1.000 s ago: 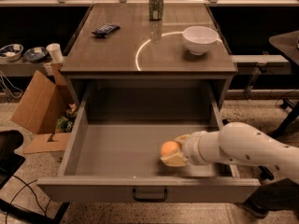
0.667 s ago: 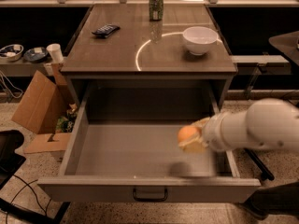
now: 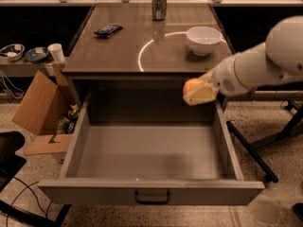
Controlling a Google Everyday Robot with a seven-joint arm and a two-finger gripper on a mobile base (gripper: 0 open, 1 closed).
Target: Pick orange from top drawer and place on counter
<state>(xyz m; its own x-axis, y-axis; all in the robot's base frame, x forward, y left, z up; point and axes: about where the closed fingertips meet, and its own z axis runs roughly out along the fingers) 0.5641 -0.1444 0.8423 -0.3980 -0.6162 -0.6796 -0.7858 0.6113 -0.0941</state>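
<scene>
Above the top drawer [image 3: 142,150], the hand [image 3: 198,94] grips the half-hidden orange [image 3: 191,84].

- The white arm [image 3: 255,65] enters from the right edge, with its thick rounded segment high up and the forearm sloping down and leftward.
- The end effector [image 3: 199,92] sits at the forearm's tip, right of centre, in the air just below the front edge of the counter [image 3: 118,56].
- Its pale fingers are closed around the orange [image 3: 191,85], which shows at their upper left.
</scene>
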